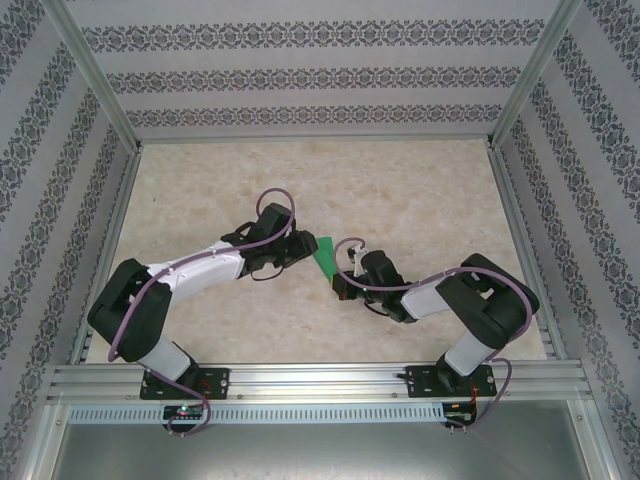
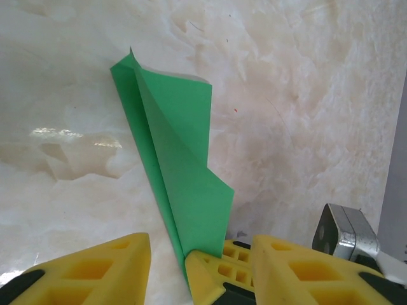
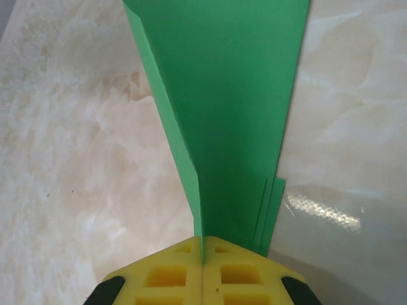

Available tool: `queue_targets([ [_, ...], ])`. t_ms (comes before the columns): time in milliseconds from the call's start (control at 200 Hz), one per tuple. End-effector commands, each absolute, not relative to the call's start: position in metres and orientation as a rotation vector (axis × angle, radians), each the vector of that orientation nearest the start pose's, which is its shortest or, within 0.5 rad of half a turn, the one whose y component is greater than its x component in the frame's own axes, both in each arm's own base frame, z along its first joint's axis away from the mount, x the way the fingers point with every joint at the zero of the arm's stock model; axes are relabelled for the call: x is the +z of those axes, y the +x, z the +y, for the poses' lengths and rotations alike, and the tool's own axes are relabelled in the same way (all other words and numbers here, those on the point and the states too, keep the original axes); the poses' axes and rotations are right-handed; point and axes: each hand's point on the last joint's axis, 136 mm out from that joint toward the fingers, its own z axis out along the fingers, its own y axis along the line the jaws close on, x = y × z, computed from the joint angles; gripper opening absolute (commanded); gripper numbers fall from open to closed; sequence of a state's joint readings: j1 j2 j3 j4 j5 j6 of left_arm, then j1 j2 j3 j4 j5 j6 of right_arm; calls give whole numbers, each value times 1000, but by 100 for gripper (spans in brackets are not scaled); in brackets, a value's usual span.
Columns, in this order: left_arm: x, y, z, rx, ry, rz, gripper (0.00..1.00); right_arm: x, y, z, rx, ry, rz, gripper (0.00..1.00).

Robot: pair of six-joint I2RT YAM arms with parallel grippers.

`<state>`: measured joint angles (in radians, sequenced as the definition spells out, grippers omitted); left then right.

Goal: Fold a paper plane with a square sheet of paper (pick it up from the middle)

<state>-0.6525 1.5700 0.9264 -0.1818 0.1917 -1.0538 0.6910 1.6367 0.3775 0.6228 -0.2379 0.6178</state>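
**Reporter:** Which step is this?

**Photographer:** Late folding, I'd judge. At left, the left gripper has its yellow jaws spread on either side of the bright green folded-paper dart, the paper plane, mid-way across the pale marbled table. At right, the right gripper has its jaws pressed together, pinching the plane's end.

**Reporter:** And next?

**Photographer:** Probably closing the left jaws on a wing flap, squarely along the crease.
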Motion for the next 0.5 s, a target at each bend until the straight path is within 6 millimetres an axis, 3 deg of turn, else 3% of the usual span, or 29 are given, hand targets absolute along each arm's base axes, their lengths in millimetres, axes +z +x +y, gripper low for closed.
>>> queue_targets([
  [0, 97, 317, -291, -1017, -381, 2597, 42, 14, 247, 260, 992, -179, 2392, 0],
  [135, 93, 319, -306, -1091, -348, 2612, 37, 14, 246, 258, 989, -153, 2405, 0],
  [495, 87, 333, -341, -1285, -314, 2575, 37, 7, 247, 255, 976, -104, 2465, 0],
])
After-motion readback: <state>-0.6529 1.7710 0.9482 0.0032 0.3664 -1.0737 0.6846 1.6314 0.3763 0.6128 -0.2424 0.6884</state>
